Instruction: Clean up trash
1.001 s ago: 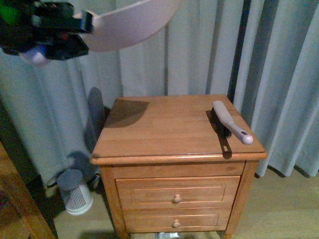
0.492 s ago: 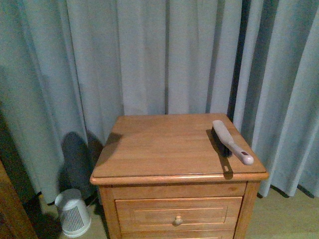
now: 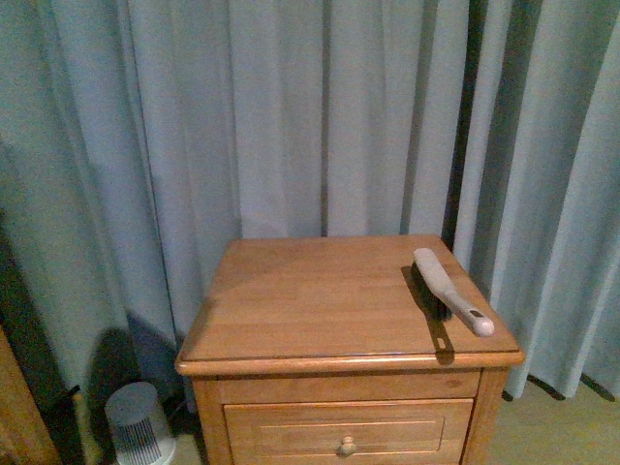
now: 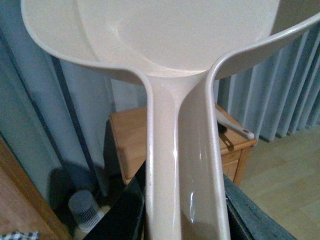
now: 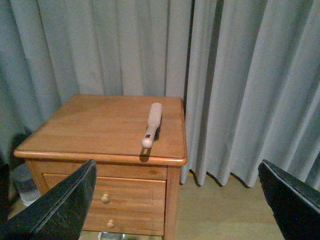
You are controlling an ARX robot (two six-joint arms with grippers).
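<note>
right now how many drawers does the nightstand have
2, both in the nightstand front: upper drawer just under the top, lower drawer beneath it. The right wrist view shows no third below.

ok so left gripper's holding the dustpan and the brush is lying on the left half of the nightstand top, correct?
Not quite. The front view shows the brush lying on the right half of the nightstand top, near its right edge, not the left. The left gripper does hold the dustpan by its handle.

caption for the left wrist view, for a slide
Left gripper holds a dustpan by its handle, wooden nightstand and brush beyond.
</note>
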